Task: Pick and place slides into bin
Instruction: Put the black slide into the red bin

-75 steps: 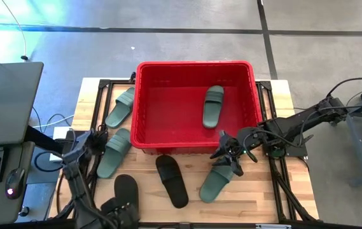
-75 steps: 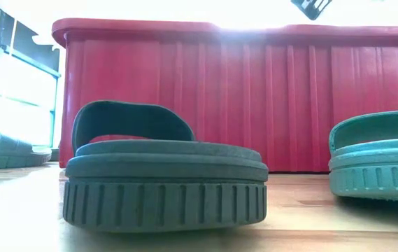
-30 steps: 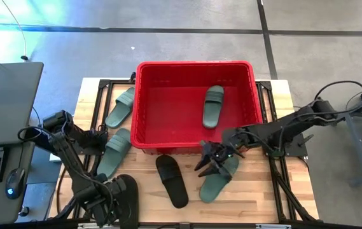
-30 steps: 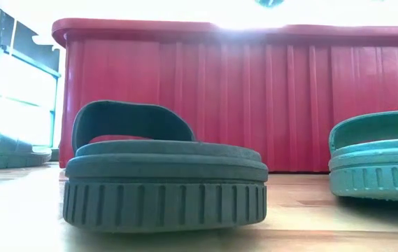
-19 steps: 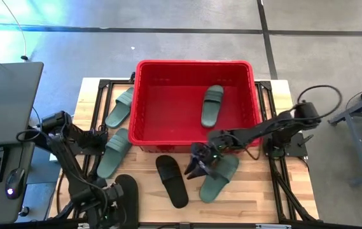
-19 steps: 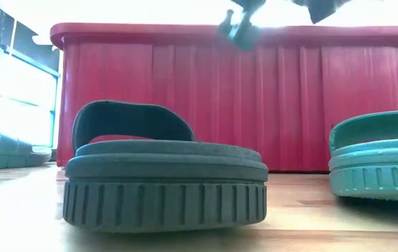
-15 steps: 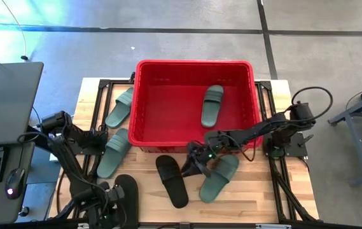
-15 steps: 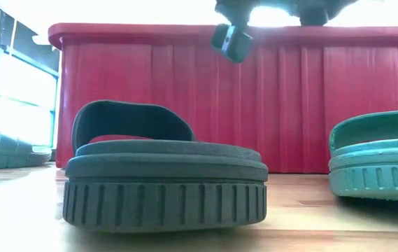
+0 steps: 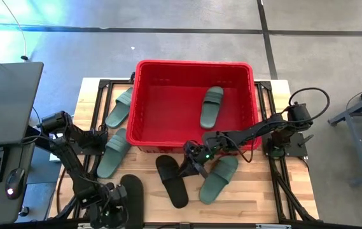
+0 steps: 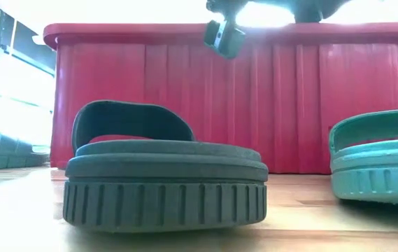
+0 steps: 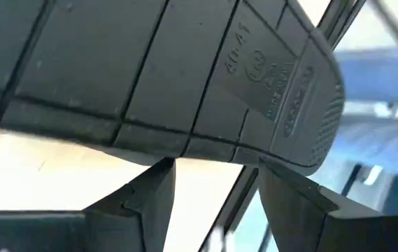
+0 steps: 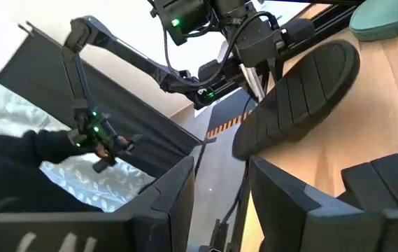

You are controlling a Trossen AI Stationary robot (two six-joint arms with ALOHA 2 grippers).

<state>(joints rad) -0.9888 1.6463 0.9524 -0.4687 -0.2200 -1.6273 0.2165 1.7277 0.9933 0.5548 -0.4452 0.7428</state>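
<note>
1. right gripper (image 9: pixel 189 166), my working hand, hangs above the table just in front of the bin (image 9: pixel 193 64), between the black slide (image 9: pixel 172 182) and the green slide (image 9: pixel 217 178). its fingers (image 12: pixel 174 189) stand apart with nothing between them.
2. the black slide lies just to my gripper's left, flat on the wood. it looks nearer my fingertips than the green slide does, so i judge it to be my target.
3. its long axis runs from the bin's front wall out toward the table's front edge, slanting a little to the right as it goes. my jaws would have to cross that axis to take it by the sides.
4. which end is the toe i cannot tell for sure; the strap seems to sit toward the bin end.
5. left gripper (image 9: pixel 112 197) is well off at the front left corner, at the second black slide (image 9: pixel 132 196). that slide is tipped up with its sole showing, but i judge the left gripper is not holding it.
6. the bin lies straight behind the target.
</note>
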